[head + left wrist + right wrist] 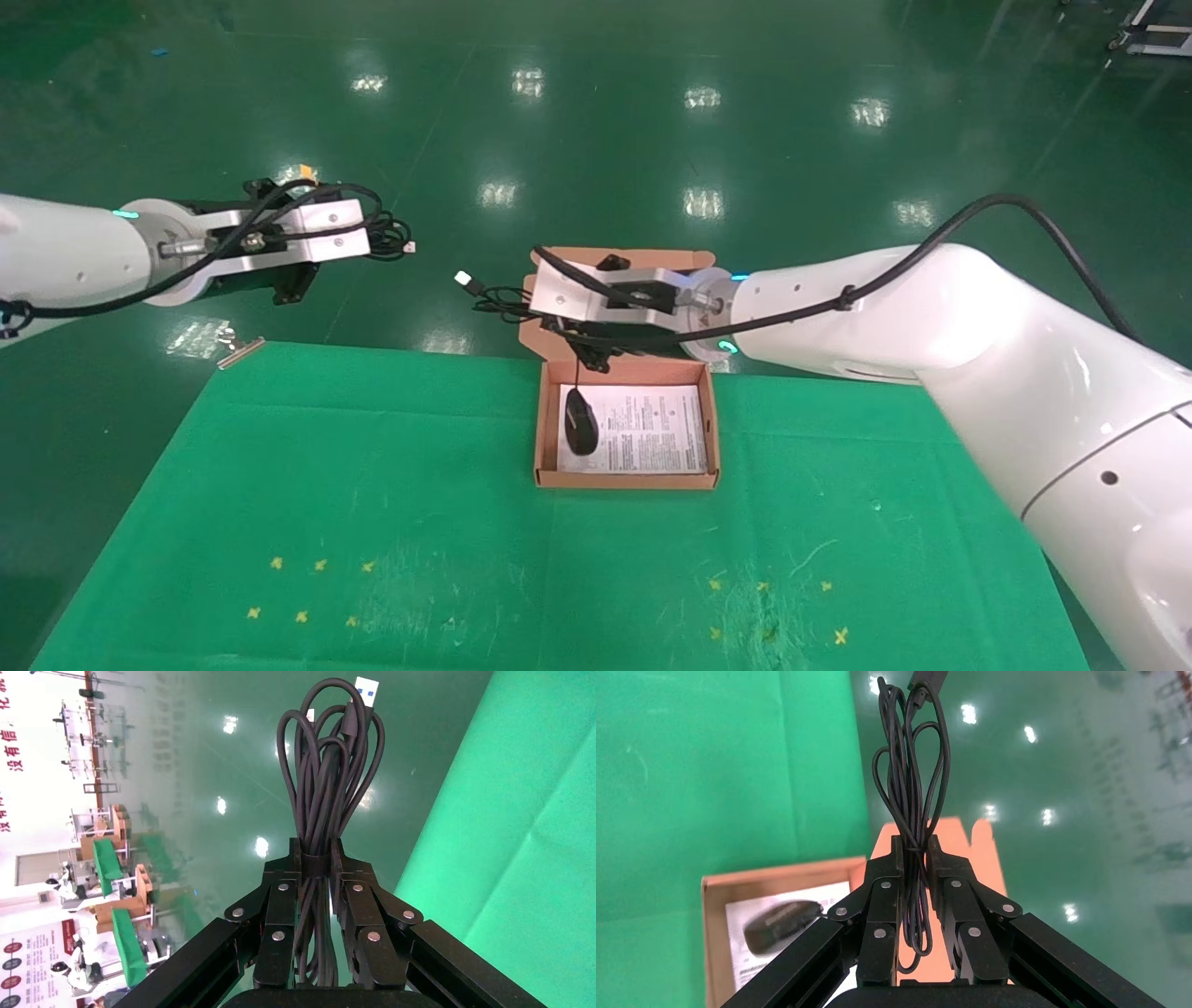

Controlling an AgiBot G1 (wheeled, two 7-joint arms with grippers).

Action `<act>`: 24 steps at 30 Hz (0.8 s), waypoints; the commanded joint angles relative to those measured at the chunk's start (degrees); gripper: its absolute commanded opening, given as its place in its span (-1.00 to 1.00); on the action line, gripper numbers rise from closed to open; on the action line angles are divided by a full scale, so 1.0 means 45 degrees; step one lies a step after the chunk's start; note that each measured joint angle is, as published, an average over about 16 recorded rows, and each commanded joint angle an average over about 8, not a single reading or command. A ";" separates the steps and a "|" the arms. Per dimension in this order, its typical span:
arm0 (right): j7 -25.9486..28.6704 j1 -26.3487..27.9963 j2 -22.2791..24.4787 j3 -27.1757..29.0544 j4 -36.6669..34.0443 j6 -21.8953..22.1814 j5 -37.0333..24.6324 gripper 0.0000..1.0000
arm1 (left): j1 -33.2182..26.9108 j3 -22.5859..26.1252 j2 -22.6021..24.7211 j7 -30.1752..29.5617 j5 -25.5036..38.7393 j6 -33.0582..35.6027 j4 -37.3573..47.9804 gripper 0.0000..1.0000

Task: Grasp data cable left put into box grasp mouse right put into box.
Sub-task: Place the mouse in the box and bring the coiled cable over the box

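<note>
My left gripper is shut on the data cable, a thick black coiled bundle, held in the air beyond the table's far left corner. In the left wrist view the fingers clamp the bundle at its band. My right gripper hovers over the back of the open brown box and is shut on the mouse's thin coiled cord; this shows in the right wrist view. The black mouse hangs by its cord above the white sheet in the box, at its left side.
The box lid stands open behind the right gripper. The green cloth covers the table, with yellow cross marks near the front left and front right. A small metal piece lies at the far left corner. Shiny green floor lies beyond.
</note>
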 commanded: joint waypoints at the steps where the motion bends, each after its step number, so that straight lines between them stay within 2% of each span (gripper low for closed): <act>1: 0.0220 -0.0006 0.0019 -0.0258 -0.0126 0.0098 0.0215 -1.00 | 0.0003 0.0000 -0.0001 -0.0010 0.0008 0.0005 -0.0010 -1.00; 8: 0.0978 -0.0079 -0.0018 -0.1013 -0.1221 0.0241 0.0663 -0.99 | 0.0006 -0.0001 -0.0002 -0.0018 0.0015 0.0009 -0.0019 -1.00; 9: 0.1069 -0.0083 -0.0025 -0.1138 -0.1319 0.0253 0.0700 -0.86 | 0.0006 -0.0001 -0.0002 -0.0019 0.0015 0.0009 -0.0020 -1.00; 16: 0.1346 -0.0112 0.0046 -0.1783 -0.1465 0.0191 0.0856 0.88 | 0.0014 -0.0001 -0.0003 -0.0019 0.0012 0.0016 -0.0027 -1.00; 17: 0.1360 -0.0126 0.0084 -0.1833 -0.1424 0.0179 0.0876 1.00 | 0.0023 0.0003 0.0008 -0.0013 0.0001 0.0013 -0.0027 -1.00; 24: 0.1530 -0.0223 0.0363 -0.2120 -0.0977 0.0200 0.0883 1.00 | 0.0230 0.0132 0.0391 0.0295 -0.0307 -0.0336 0.0297 -1.00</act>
